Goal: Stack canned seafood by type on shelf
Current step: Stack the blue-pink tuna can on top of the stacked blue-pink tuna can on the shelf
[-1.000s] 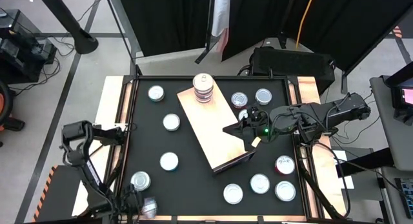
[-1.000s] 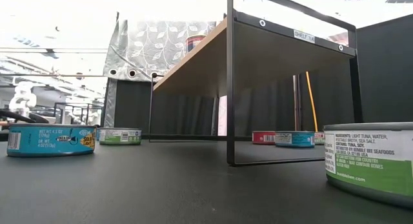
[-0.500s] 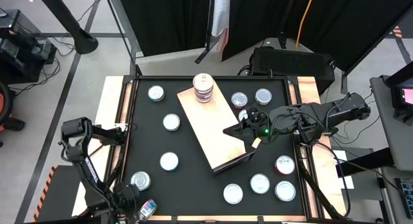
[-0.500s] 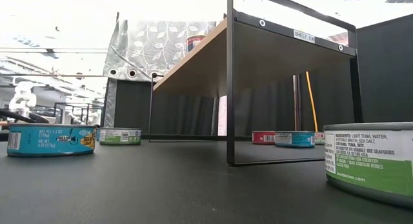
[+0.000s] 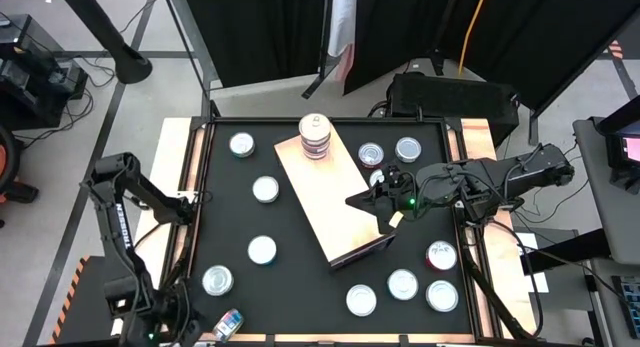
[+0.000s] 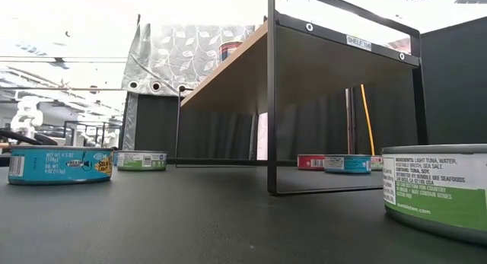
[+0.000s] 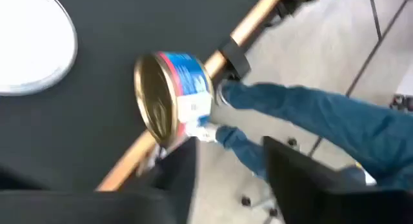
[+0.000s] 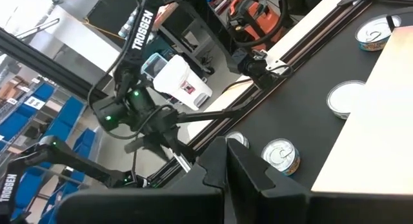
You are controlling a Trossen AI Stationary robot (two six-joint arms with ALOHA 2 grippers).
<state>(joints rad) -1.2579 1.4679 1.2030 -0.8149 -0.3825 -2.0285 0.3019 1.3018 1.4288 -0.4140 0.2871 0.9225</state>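
Note:
A tin (image 7: 173, 96) with a gold top and a blue-and-red label lies on its side at the table's near-left edge (image 5: 228, 322). My left gripper (image 7: 229, 159) hovers open above it, touching nothing. The shelf (image 5: 330, 202) is a pale wood board on a black frame (image 6: 270, 89). It carries a stack of tins (image 5: 315, 137) at its far end. My right gripper (image 5: 360, 201) hangs shut over the shelf's right side, its fingers (image 8: 224, 161) empty. More tins stand upright on the black tabletop on both sides of the shelf.
Tins stand left of the shelf (image 5: 241, 144) (image 5: 265, 189) (image 5: 262, 250) (image 5: 217, 280) and right of it (image 5: 371, 155) (image 5: 407, 148) (image 5: 441, 254) (image 5: 402, 284) (image 5: 361, 300). A person's blue-clad limb (image 7: 303, 117) shows beyond the near table edge.
My left gripper has risen from the tin at the near-left edge and drawn back toward the table's left, its wrist rolling. The tin stays lying on its side there. My right arm has kept still.

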